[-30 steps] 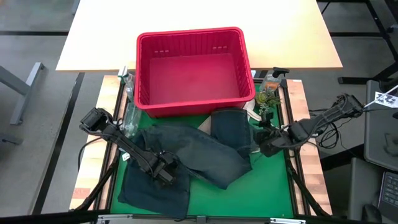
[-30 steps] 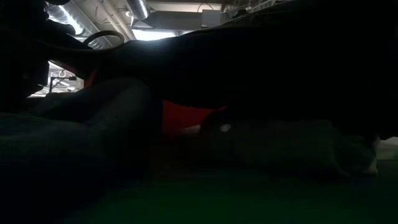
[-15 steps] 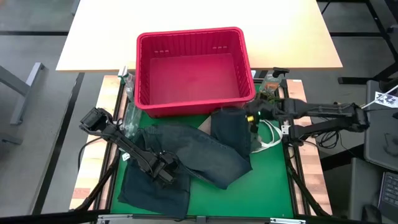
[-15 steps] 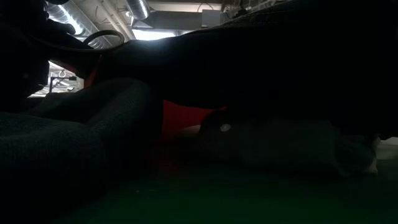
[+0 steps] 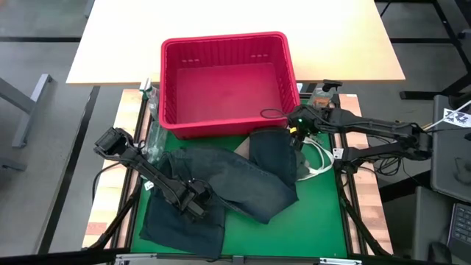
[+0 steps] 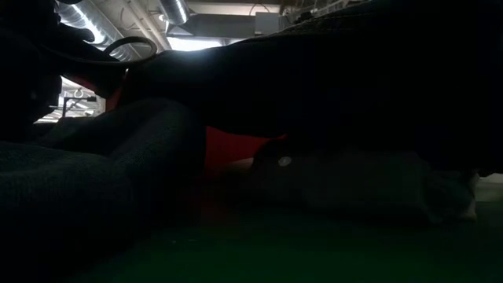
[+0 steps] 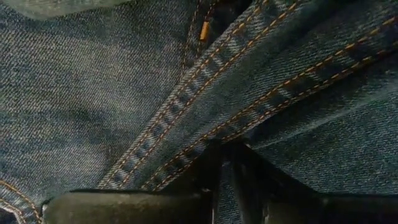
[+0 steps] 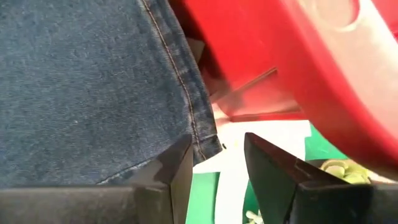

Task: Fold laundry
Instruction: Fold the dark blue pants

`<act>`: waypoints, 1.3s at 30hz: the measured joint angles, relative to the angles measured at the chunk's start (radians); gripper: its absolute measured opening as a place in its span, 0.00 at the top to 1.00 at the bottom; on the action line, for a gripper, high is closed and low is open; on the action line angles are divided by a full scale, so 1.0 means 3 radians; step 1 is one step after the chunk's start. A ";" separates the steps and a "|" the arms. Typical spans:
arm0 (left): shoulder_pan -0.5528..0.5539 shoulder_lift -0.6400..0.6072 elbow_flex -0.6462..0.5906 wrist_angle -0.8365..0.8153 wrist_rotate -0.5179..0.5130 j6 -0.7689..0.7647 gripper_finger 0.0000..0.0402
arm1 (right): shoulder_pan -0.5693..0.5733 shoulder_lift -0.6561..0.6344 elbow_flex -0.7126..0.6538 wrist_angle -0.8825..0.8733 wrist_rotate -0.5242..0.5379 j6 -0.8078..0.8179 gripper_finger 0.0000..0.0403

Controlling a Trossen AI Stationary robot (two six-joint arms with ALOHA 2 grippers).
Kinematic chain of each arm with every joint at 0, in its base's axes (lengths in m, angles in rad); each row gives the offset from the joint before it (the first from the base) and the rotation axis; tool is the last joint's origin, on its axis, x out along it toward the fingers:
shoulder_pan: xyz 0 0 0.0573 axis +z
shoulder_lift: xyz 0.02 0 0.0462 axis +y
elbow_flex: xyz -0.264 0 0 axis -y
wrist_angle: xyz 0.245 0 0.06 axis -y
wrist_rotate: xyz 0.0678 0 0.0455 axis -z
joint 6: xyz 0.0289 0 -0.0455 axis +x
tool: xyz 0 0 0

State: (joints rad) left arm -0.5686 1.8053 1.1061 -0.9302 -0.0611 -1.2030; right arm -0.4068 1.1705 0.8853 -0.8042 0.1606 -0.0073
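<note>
High view first: dark blue denim jeans [image 5: 235,184] spread across the green mat [image 5: 316,213], one leg end lying far right just beside the red basket [image 5: 224,81], the rest trailing toward the near left corner. Down at the near left, left gripper [image 5: 195,205] pressed onto the denim; up close in the left wrist view, fingers [image 7: 211,168] nearly together and pinching a stitched seam of the jeans. Over on the far right, right gripper [image 5: 298,126] hovering at the corner of that leg end, right beside the basket wall; from the right wrist view, fingers [image 8: 177,165] standing apart with nothing between them, the hem corner just ahead. Beside it, a white strap [image 5: 316,158] looped on the mat and a small green plant [image 5: 316,114] near the table's right edge.

Step in hand, by the look of it: lining up a grab on the hem corner for the first fold. Risks from here: closing on only a thin edge and slipping off; knocking the basket wall, so close to the gripper; snagging the strap instead of cloth; tugging against the left pinch and bunching the denim rather than laying it flat.
</note>
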 joint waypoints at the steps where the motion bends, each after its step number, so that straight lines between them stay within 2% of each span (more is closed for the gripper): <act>1: 0.0000 0.0000 0.0000 0.0001 -0.0003 0.0000 0.92 | 0.0001 0.0030 0.0003 0.0005 -0.0004 -0.0017 0.64; 9: 0.0000 0.0000 0.0000 0.0003 -0.0017 -0.0001 0.92 | 0.0000 0.0062 0.0003 0.0064 -0.0022 -0.0126 0.64; 17: -0.0003 0.0000 0.0001 0.0003 -0.0023 -0.0003 0.92 | -0.0004 -0.0148 -0.0015 -0.0194 0.0275 -0.0141 0.64; 22: -0.0008 0.0000 0.0001 0.0018 -0.0036 -0.0007 0.92 | 0.0003 -0.0397 -0.0012 -0.0489 0.0263 -0.0078 0.64; 25: -0.0008 0.0000 0.0001 0.0022 -0.0036 -0.0038 0.92 | 0.0000 -0.0491 -0.0024 -0.0543 0.0084 0.0012 0.64; 33: -0.0009 0.0000 0.0001 0.0024 -0.0048 -0.0172 0.92 | 0.0001 -0.0578 -0.0547 0.0047 -0.0284 0.0022 0.64; 39: -0.0009 0.0000 0.0001 0.0029 -0.0079 -0.0172 0.92 | 0.0000 -0.0579 -0.0737 0.0538 -0.0485 0.0230 0.64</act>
State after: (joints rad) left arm -0.5713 1.8053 1.1065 -0.9216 -0.0849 -1.2545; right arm -0.4068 0.9967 0.6643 -0.6427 0.0150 0.0617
